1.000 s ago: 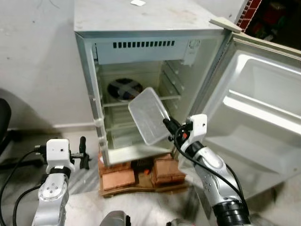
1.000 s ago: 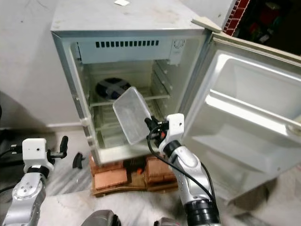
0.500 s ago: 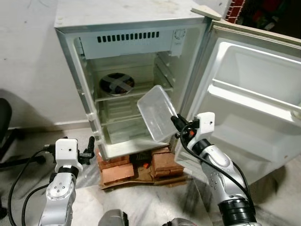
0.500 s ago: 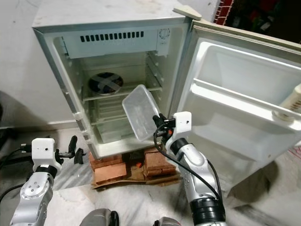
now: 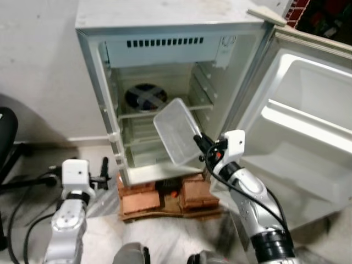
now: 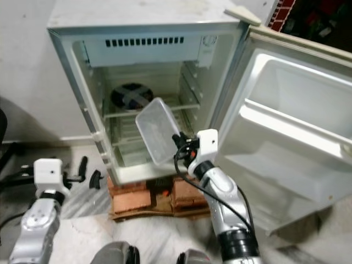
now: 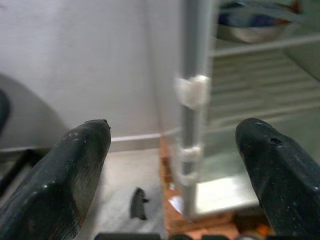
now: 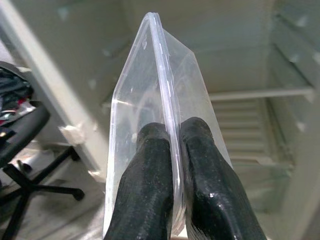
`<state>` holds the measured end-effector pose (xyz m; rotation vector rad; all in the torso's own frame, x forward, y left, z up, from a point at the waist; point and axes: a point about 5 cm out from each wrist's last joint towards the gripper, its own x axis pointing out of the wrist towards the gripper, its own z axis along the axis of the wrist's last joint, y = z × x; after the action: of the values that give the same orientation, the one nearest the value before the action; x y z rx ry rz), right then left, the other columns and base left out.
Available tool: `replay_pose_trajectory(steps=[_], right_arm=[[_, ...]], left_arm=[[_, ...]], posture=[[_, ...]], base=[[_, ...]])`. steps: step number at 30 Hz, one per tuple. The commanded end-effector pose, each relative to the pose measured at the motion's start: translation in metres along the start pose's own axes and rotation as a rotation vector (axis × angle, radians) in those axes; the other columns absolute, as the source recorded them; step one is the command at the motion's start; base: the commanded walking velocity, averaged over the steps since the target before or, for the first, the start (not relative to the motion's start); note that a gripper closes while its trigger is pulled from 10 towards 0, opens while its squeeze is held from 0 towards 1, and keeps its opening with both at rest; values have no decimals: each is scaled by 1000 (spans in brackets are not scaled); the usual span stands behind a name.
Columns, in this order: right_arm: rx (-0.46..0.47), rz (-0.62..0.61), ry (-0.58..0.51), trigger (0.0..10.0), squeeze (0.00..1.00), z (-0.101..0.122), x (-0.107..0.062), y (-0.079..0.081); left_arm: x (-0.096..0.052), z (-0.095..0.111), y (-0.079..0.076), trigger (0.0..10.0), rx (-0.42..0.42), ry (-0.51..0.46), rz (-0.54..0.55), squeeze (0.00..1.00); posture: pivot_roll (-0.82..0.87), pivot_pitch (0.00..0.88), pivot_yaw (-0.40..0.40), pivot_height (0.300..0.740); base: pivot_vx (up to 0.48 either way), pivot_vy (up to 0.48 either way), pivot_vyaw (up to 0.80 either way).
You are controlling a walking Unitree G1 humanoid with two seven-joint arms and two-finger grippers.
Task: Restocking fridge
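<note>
The right claw [image 5: 199, 142] pinches the clear container [image 5: 177, 131] by its rim, tilted before the open fridge [image 5: 165, 71], where that thin edge-grip may slip; left claw [image 7: 170, 165] hangs released

A plain domestic room is suggested by a small fridge [image 5: 165, 99] propped on bricks [image 5: 165, 198], set against a bare white wall [image 5: 38, 71], with an office chair [image 8: 25, 160] seen nearby on a marble floor [image 5: 165, 236]
</note>
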<state>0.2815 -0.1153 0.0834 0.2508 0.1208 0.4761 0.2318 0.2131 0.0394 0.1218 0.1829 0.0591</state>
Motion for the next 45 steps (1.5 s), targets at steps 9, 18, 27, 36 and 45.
replay_pose_trajectory(steps=[9, 18, 27, 36, 45], right_arm=[[-6, -6, -8, 10000, 0, 2, 1, -1], [-9, -4, -5, 10000, 0, 2, 1, -1], [-9, -4, -2, 10000, 0, 1, 2, -1], [4, 16, 10, 10000, 0, -3, 1, 2], [1, 74, -6, 10000, 0, -1, 2, 7]], left_arm=[[-1, 0, 2, 10000, 7, 0, -3, 0], [-1, -1, 1, 10000, 6, 2, -6, 0], [-2, -2, 2, 10000, -1, 14, 7, 0], [-5, -4, 4, 10000, -9, 21, 37, 0], [-8, -6, 6, 10000, -11, 31, 52, 0]], posture=[[90, 35, -53, 740], [89, 36, -55, 740], [90, 44, -53, 740], [100, 46, -55, 740], [104, 48, -55, 740]], base=[[346, 0, 0], [345, 0, 0], [307, 0, 0], [0, 0, 0], [0, 0, 0]])
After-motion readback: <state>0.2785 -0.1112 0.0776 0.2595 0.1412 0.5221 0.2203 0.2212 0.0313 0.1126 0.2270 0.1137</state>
